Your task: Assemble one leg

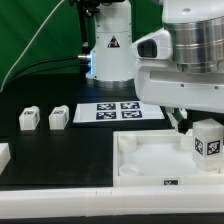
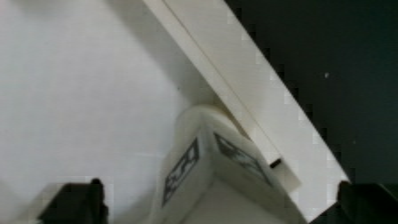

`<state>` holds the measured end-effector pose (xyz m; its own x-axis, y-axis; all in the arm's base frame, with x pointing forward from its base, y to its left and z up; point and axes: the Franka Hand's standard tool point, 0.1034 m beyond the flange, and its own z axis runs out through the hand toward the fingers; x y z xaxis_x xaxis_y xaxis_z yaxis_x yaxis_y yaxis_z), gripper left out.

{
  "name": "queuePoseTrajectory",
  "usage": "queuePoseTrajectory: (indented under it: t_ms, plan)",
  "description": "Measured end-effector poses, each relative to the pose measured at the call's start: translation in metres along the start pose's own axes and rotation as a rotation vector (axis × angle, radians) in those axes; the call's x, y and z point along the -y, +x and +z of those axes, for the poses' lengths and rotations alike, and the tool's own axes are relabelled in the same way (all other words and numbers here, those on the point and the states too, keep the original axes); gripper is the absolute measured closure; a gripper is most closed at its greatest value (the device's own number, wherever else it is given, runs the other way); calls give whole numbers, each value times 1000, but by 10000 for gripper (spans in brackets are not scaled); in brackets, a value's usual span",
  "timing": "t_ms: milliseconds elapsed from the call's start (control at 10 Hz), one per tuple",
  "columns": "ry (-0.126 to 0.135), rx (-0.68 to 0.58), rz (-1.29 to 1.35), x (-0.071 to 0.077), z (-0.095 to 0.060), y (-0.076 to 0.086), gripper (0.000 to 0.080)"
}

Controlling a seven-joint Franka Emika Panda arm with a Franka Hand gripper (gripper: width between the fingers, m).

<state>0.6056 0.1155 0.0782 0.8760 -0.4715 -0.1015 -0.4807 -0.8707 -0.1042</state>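
**Tabletop** [image 1: 60, 150]: there is open room toward 9 o'clock in the exterior view. The spare blocks [image 1: 58, 117] stand there, well apart from the work.

**Tray** [image 1: 150, 160]: its raised rim runs just beside the leg, so a lowered fingertip could strike the rim.

**Pincer** [image 2: 217, 205]: spread, one finger on each side of the leg, apparently without contact.

**Leg** [image 1: 207, 140]: upright at the tray's 3 o'clock side. Closing off-centre could tilt it.
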Motion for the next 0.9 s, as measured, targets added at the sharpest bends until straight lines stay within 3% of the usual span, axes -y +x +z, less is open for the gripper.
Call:
queuePoseTrajectory:
  t_ms: [600, 800, 900]
  plan:
    - [-6, 1, -568, 0, 0, -1, 151]
    - [-4, 2, -594, 0, 0, -1, 151]
    - [-4, 2, -596, 0, 0, 0, 284]
